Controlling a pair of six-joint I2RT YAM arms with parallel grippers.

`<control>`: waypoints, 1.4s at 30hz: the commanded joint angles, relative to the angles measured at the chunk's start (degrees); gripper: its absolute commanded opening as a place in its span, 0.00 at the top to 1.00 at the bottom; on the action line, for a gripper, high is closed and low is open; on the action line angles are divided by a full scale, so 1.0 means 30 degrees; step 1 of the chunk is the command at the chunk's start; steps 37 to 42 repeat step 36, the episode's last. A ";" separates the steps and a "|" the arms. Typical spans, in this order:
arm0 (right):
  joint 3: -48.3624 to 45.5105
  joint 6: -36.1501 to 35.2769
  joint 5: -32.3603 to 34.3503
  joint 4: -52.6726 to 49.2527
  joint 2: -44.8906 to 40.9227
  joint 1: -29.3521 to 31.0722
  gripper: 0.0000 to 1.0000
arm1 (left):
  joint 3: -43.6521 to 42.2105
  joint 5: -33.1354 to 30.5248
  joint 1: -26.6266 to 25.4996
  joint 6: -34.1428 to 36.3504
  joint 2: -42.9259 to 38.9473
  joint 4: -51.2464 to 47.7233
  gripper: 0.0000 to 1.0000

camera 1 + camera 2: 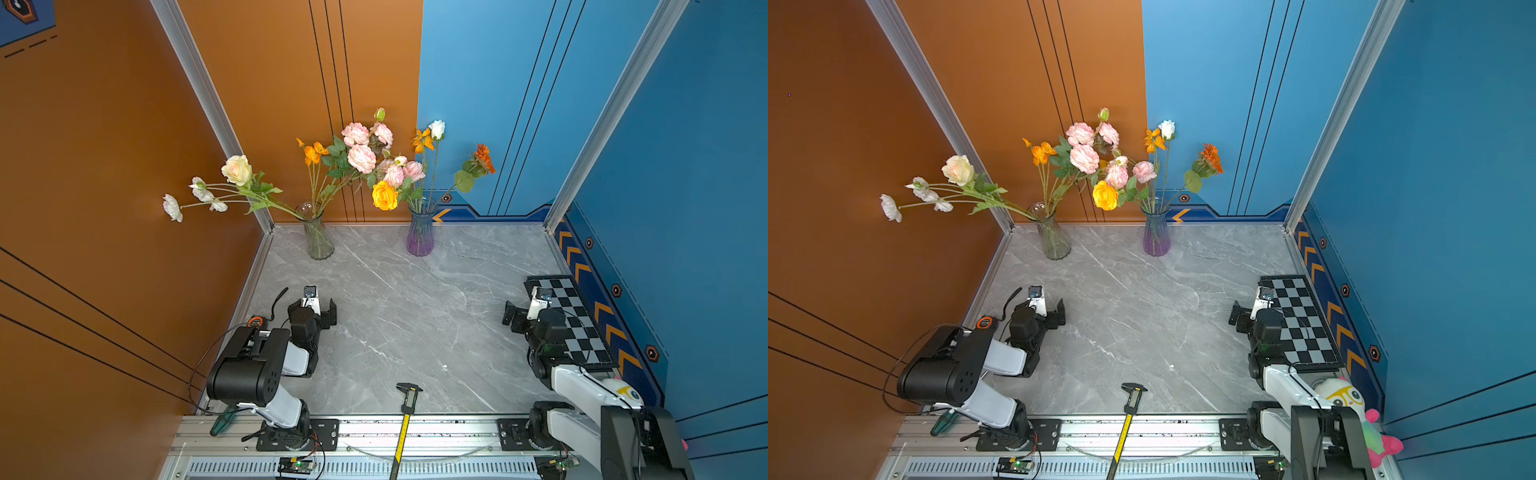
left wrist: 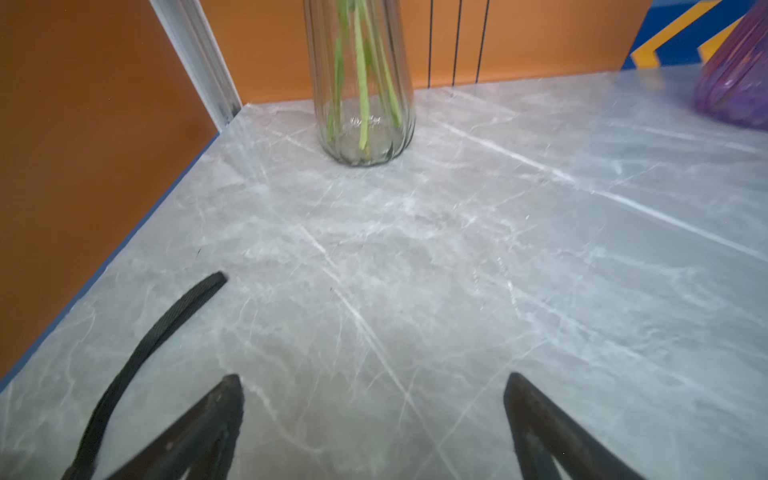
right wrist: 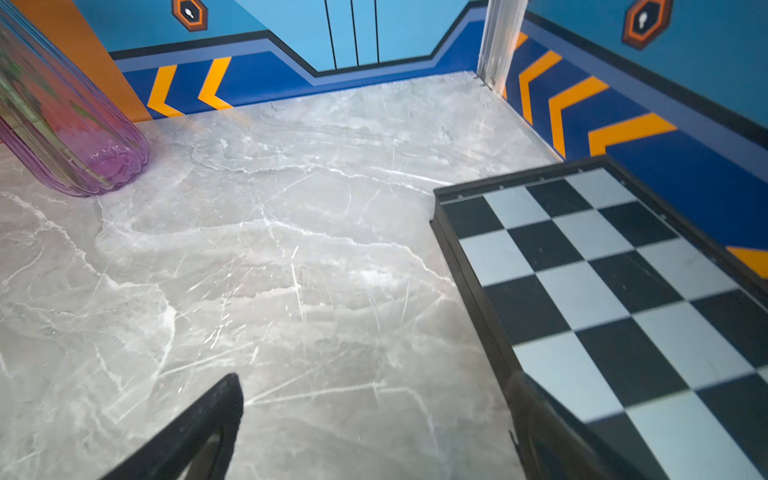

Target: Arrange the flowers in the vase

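**Top views.** Surface: grey marble-look tabletop [image 1: 407, 316]. Two ribbed vases stand well apart at its far edge, a clear glass vase [image 1: 319, 241] to the left and a purple glass vase [image 1: 420, 239] to the right. All the flowers [image 1: 360, 158] stand in these two.
- Clear one: cream rose, white poppy-like blooms, orange and pink blooms.
- Purple one: yellow rose, pink blooms, white rose, orange blooms.

Arms: left gripper [image 1: 312, 311] and right gripper [image 1: 534, 313] sit low at the two sides, jaws wide apart, holding nothing. A chessboard [image 1: 575, 324] lies along the right wall, partly under the right arm. A digital caliper [image 1: 409, 401] lies at the near edge; its display and yellow scale are too small to read. In a top view, a plush toy [image 1: 1350, 401] with yellow glasses sits at the near right corner.

**Left wrist.** left gripper [image 2: 374, 380]: jaws open, nothing between them. Green stems reach the bottom of the clear glass vase [image 2: 361, 124]. A black strap [image 2: 158, 336] lies flat on the tabletop beside the jaws.

**Right wrist.** right gripper [image 3: 374, 379]: jaws open and empty, one tip over the chessboard [image 3: 602, 291] edge. The purple glass vase [image 3: 75, 141] stands on the tabletop. Two hexagon emblems [image 3: 190, 13] on the blue wall carry a small white mark, too blurred to identify.
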 commanded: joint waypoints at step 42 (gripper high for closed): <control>-0.0268 0.1766 0.0473 1.1650 0.7591 -0.1171 0.00 | 0.1165 -0.4303 0.0013 -0.1801 -0.0412 -0.0823 0.02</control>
